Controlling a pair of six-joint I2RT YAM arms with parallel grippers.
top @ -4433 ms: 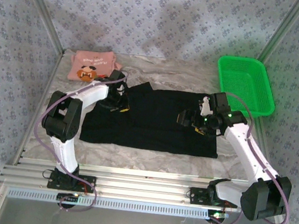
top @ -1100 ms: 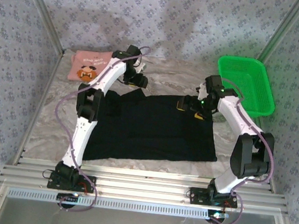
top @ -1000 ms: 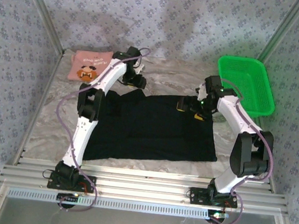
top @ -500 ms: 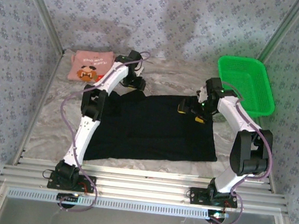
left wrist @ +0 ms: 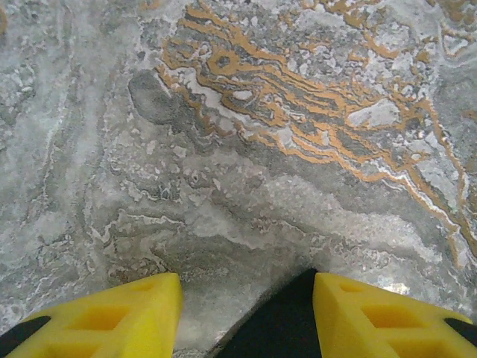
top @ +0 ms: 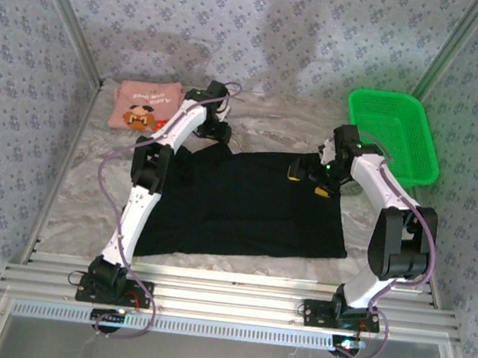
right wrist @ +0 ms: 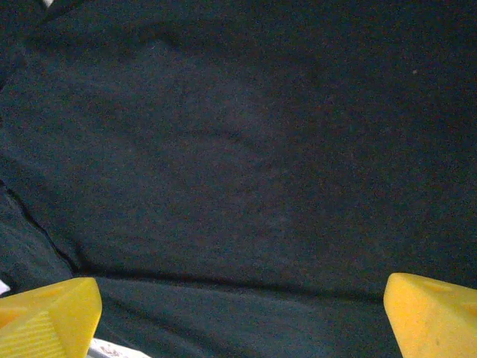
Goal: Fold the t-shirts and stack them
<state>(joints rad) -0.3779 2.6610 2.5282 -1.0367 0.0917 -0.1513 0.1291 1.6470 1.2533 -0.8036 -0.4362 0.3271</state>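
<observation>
Gaping wide, the right claw (right wrist: 238,298) holds nothing, black shirt (right wrist: 238,149) spread beneath it; the left claw (left wrist: 246,298) stands half-open, the shirt's corner between its jaws.

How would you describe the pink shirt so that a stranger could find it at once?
Look at the marble table and go to its far left corner. The pink shirt lies there folded, beyond the big black shirt spread in the middle. It is the smaller one, and it alone bears an orange-brown cartoon face.
</observation>
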